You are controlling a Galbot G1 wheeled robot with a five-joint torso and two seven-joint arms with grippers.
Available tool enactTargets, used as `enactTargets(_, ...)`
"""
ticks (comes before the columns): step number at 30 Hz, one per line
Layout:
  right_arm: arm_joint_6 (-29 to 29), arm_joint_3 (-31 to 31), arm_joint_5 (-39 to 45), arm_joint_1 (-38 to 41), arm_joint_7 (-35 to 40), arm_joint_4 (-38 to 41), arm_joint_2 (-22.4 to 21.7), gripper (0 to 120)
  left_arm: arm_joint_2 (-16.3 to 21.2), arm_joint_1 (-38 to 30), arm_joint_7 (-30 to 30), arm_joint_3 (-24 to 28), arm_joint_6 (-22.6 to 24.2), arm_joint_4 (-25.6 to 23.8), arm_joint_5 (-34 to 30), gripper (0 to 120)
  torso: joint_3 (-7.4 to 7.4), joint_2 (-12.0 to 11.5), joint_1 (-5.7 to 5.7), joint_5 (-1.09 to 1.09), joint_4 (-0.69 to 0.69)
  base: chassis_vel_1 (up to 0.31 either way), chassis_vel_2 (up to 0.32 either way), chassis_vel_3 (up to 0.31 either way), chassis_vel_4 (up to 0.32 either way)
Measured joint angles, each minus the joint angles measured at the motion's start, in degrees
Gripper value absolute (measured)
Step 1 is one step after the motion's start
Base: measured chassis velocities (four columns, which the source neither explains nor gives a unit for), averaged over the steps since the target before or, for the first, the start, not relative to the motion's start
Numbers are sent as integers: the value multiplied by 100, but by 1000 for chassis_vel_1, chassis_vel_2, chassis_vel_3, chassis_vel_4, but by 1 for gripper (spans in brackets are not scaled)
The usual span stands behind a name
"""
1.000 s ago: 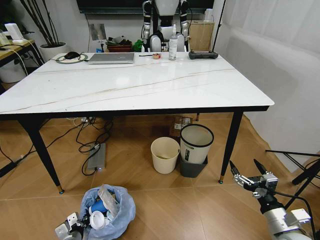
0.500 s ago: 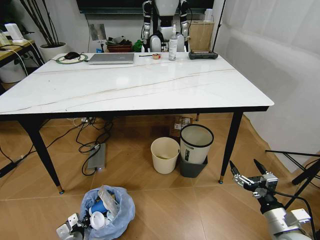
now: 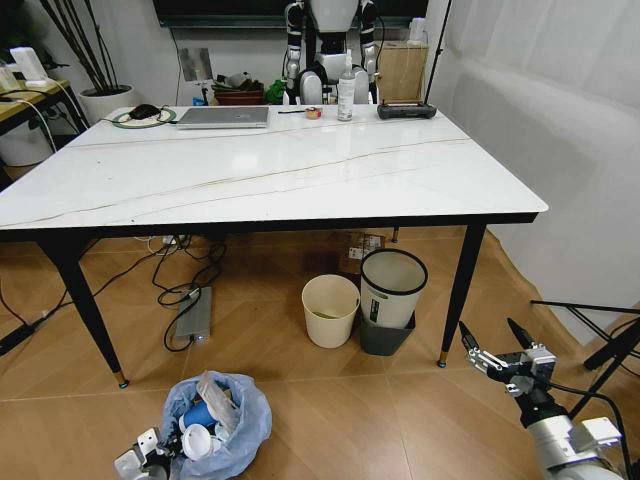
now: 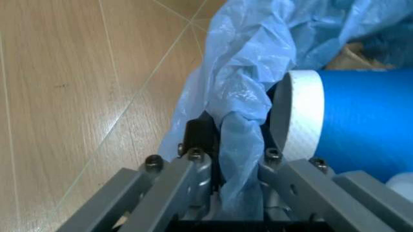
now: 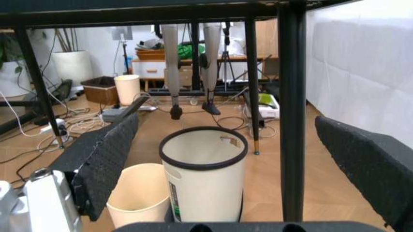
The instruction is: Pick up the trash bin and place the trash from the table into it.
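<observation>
The trash bin (image 3: 215, 425) stands on the wooden floor in front of the table (image 3: 270, 170), its crinkled light-blue bag (image 4: 248, 87) billowing over the rim. Inside lies trash: a blue paper cup (image 4: 361, 125) with a white rim, a white lid (image 3: 195, 440) and crumpled paper (image 3: 217, 390). My left gripper (image 3: 150, 462) is at the bin's near left side, shut on a fold of the bag (image 4: 237, 159). My right gripper (image 3: 497, 352) hovers low beside the table's front right leg, open, with nothing between its fingers (image 5: 103, 159).
Under the table stand a cream bin (image 3: 330, 310) and a white bin with a black rim (image 3: 392, 285). Cables and a power strip (image 3: 195, 315) lie on the floor at left. A laptop (image 3: 222, 116), a bottle (image 3: 346, 95) and a controller (image 3: 406, 110) sit at the table's far edge.
</observation>
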Motion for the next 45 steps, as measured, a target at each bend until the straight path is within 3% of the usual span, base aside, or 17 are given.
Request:
enactTargets(6,0,0,0,0,0,0,0,100,-7,12,2,-17,-7,-49,-1,23,1,3,1,2,0,0,0,0,0)
enactTargets(23,0,0,0,0,0,0,0,100,33,227,-34,82,-5,-534,-26,39,4,6,3,2,0,0,0,0,0)
enactTargets(25,0,0,0,0,0,0,0,100,99,367,-33,74,-6,-776,-89,48,4,7,3,2,0,0,0,0,0)
enactTargets(28,0,0,0,0,0,0,0,100,140,430,-32,55,-6,-887,-122,51,4,7,3,1,0,0,0,0,0)
enactTargets(31,0,0,0,0,0,0,0,100,363,715,-31,-79,-6,-1385,-313,63,4,8,3,1,1,0,0,0,0)
enactTargets(40,0,0,0,0,0,0,0,100,602,1379,-20,-266,-39,-2168,-501,96,5,9,3,1,1,0,0,0,0)
enactTargets(45,0,0,0,0,0,0,0,100,699,1815,95,-366,-171,-2636,-446,100,5,9,3,1,0,0,0,0,0)
